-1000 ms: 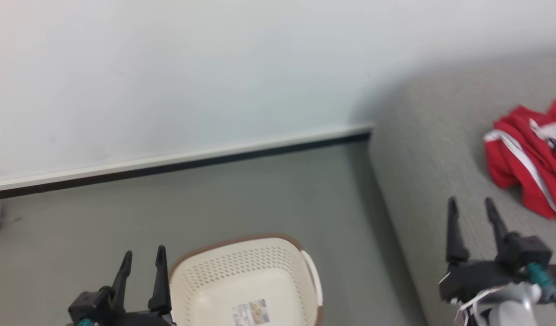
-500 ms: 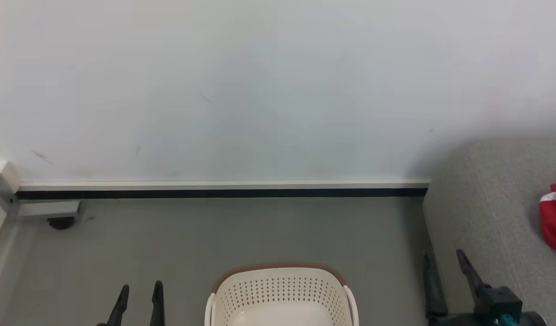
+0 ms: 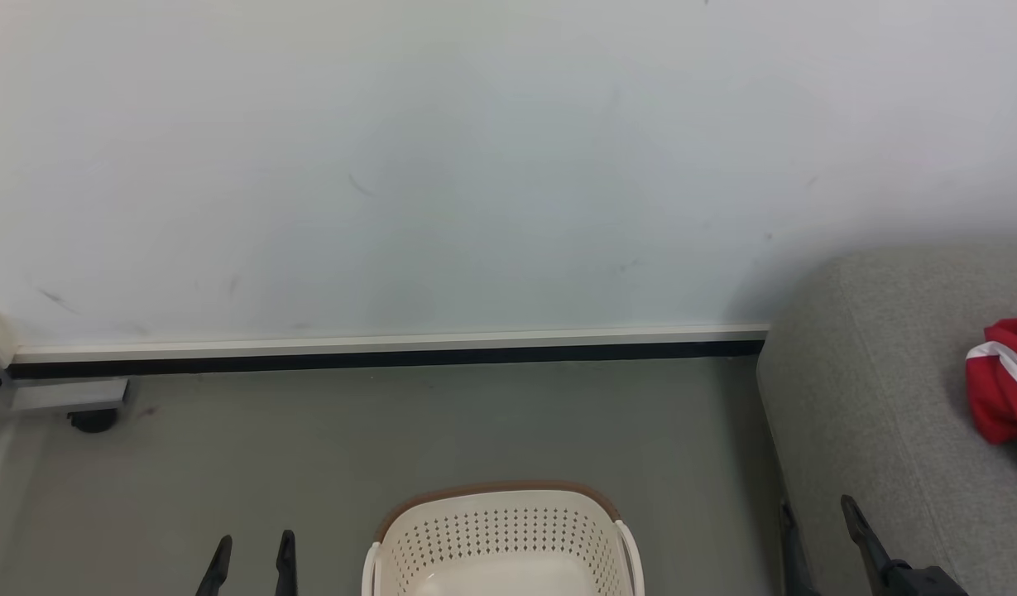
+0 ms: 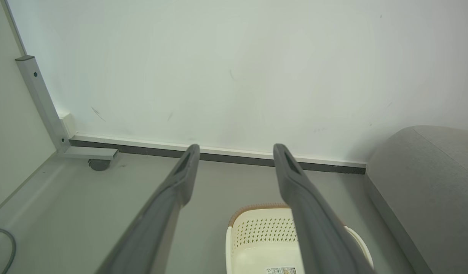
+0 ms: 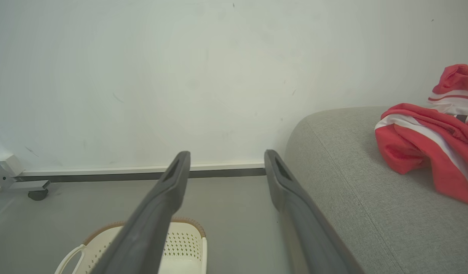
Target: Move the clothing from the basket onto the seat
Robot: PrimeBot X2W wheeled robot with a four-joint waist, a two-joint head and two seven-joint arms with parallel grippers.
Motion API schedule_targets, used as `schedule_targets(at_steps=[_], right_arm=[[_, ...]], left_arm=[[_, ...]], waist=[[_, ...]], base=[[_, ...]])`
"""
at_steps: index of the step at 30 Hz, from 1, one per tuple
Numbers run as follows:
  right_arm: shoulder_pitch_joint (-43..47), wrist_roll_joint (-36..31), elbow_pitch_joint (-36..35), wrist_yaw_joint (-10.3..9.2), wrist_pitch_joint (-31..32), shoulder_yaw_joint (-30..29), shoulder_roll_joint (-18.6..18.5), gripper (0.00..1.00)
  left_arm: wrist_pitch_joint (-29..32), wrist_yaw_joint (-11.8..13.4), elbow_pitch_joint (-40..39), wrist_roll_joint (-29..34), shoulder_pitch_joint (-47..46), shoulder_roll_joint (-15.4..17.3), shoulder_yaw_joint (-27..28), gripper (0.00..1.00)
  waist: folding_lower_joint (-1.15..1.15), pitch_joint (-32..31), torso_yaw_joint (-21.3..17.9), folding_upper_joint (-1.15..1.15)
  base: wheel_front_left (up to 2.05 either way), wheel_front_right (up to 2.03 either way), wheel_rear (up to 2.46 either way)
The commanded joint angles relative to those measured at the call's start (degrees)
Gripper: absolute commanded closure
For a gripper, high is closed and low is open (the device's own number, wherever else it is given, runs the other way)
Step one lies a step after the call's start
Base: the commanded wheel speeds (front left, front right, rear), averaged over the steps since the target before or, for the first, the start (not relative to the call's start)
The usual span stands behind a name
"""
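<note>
The cream basket [image 3: 500,530] with its brown rim stands on the floor at the bottom centre of the head view, and the part of its inside that shows is bare. Red clothing [image 3: 1000,397] with white stripes lies on the grey seat [image 3: 872,397] at the right edge. My left gripper [image 3: 255,555] is open left of the basket, over the floor. My right gripper [image 3: 816,517] is open at the seat's front corner. The left wrist view has the left gripper [image 4: 237,152] above the basket [image 4: 256,236]. In the right wrist view, the right gripper [image 5: 227,158] is empty, with the clothing [image 5: 420,144] on the seat [image 5: 352,182].
A white wall with a dark baseboard [image 3: 392,358] runs behind the grey floor [image 3: 392,439]. A metal frame foot on a castor [image 3: 90,418] sits at the far left. A cable [image 4: 5,247] curves on the floor at lower left.
The head camera has swung left and tipped up, so the clothing and seat slid to the right edge and the grippers sank low. Both grippers stay open and empty.
</note>
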Motion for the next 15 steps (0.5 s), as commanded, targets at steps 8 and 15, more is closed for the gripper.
schedule_targets(at_steps=[8,15], right_arm=[[0.5,0.7,0.1,-0.04,-0.5,1.0,0.0,0.0],[0.7,1.1,0.1,-0.04,-0.6,1.1,0.1,0.0]], left_arm=[[-0.2,-0.3,0.1,0.7,1.7,-0.1,0.3,0.0],[-0.3,-0.5,-0.1,0.7,1.7,-0.2,0.8,0.0]], waist=[[0.0,0.7,-1.6,0.0],[0.0,0.8,-1.5,0.0]], base=[[0.0,0.0,0.0],[0.0,0.0,0.0]])
